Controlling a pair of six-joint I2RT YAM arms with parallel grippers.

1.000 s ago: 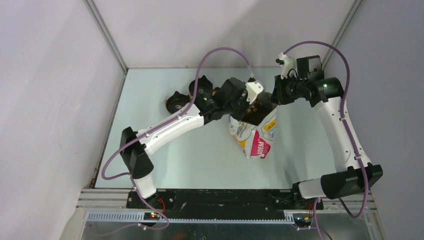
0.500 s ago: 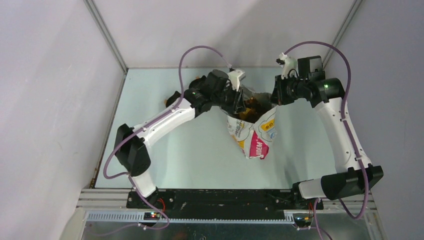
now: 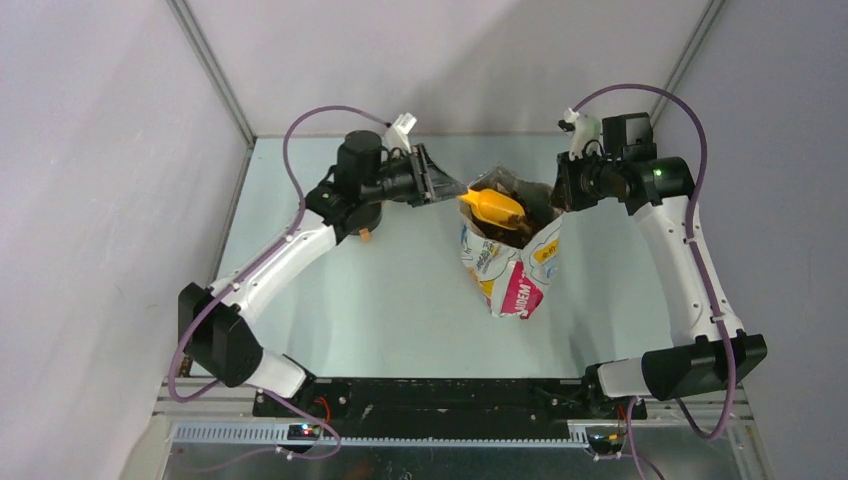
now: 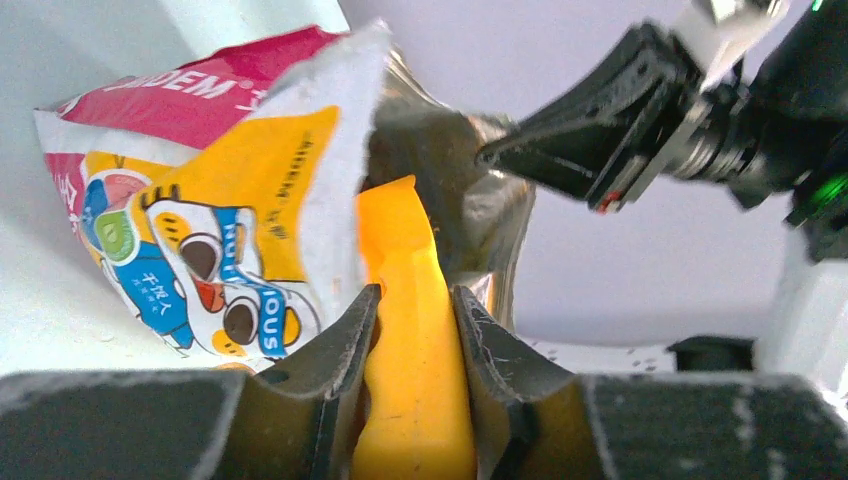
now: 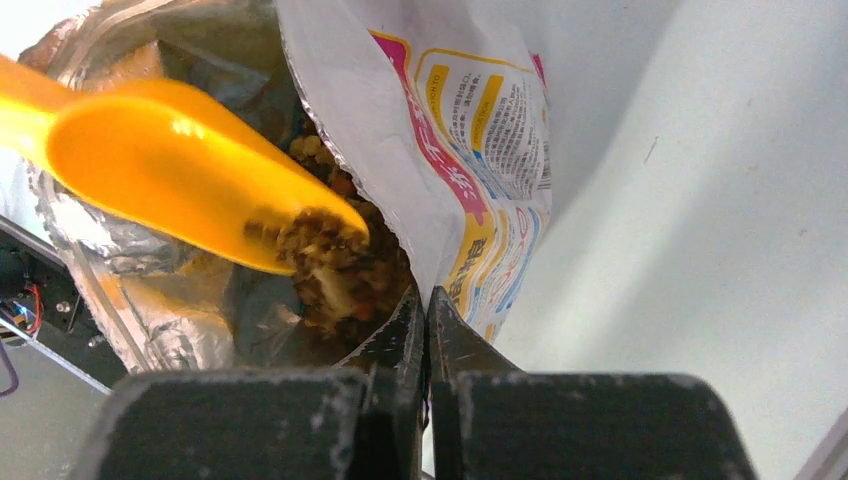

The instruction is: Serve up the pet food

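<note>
From above you see the pale, smooth table (image 3: pixel 380 310), with the cat-food bag (image 3: pixel 508 272) standing open in the middle and one arm on each side of it. That view does not show you the food well. The bag's mouth just looks dark.

Your right wrist camera looks right into the bag. There you see the pet food (image 5: pixel 335 268): tiny brown and reddish bits, dry and bumpy. They are heaped inside the bag, and some sit in the tip of the orange scoop (image 5: pixel 170 160). The scoop is smooth, shiny plastic, shaped like a long spoon. The bag is crinkly silver foil inside and has bright print outside. The right gripper (image 5: pixel 426 305) has its two black fingers pressed tight together, pinching the bag's rim.

Your left wrist camera shows what the others hide. The left gripper (image 4: pixel 416 295) squeezes the scoop's flat handle between its rough black fingers. You also see the cartoon cat (image 4: pixel 215 265) on the bag's front.
</note>
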